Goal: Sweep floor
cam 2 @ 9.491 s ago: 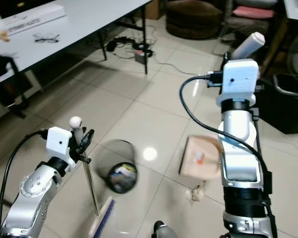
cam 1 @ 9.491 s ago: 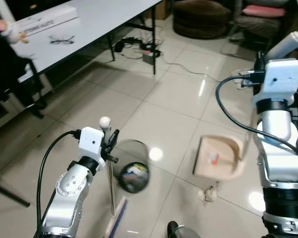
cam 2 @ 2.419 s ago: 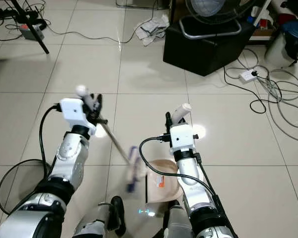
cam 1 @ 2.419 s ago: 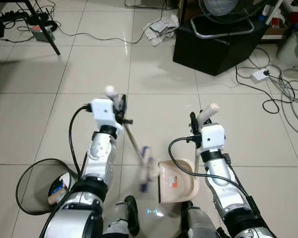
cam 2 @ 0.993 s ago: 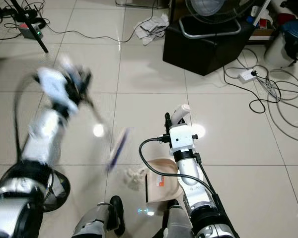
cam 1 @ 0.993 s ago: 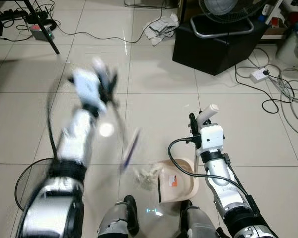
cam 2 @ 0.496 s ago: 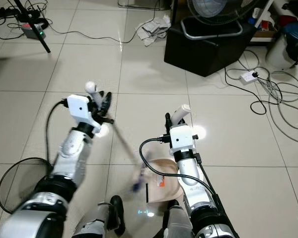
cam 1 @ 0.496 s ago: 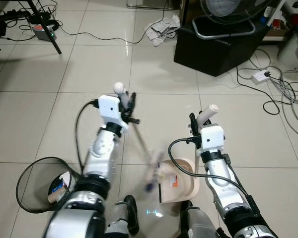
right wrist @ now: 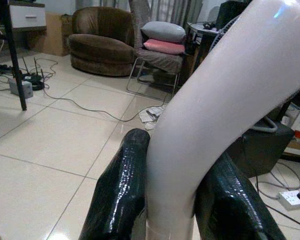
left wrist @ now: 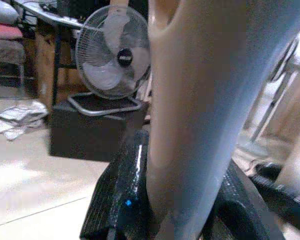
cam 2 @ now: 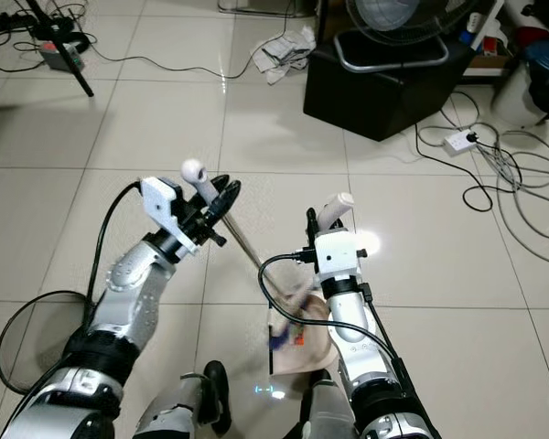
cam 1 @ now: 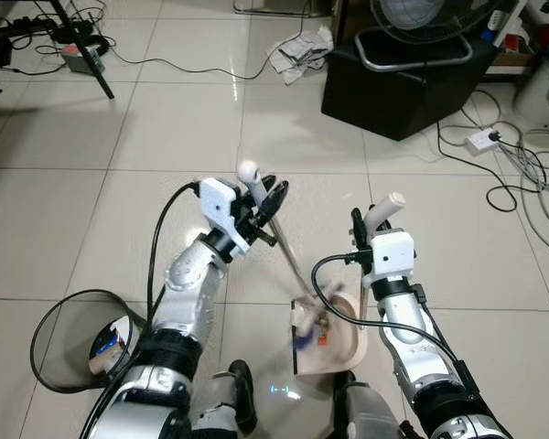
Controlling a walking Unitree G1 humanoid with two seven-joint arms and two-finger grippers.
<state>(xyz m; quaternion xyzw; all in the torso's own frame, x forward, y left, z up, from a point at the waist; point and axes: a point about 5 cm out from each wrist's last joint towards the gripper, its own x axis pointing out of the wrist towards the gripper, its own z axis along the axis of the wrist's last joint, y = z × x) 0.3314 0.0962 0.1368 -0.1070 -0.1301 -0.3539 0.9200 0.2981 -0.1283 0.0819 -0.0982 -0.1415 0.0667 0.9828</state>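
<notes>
We see our left tool (cam 1: pixel 267 203) clamped on the thin metal broom handle (cam 1: pixel 288 254), which slants down to its blurred blue brush head (cam 1: pixel 304 337) lying in the mouth of the beige plastic dustpan (cam 1: pixel 340 340) on the pale tiled floor (cam 1: pixel 64 210). Our right tool (cam 1: pixel 359 229) grips the dustpan's upright white handle (right wrist: pixel 220 110), its 2 black fingers (right wrist: pixel 121 190) pressed to either side. A black wire-mesh bin (cam 1: pixel 57 340) stands beside our left arm.
</notes>
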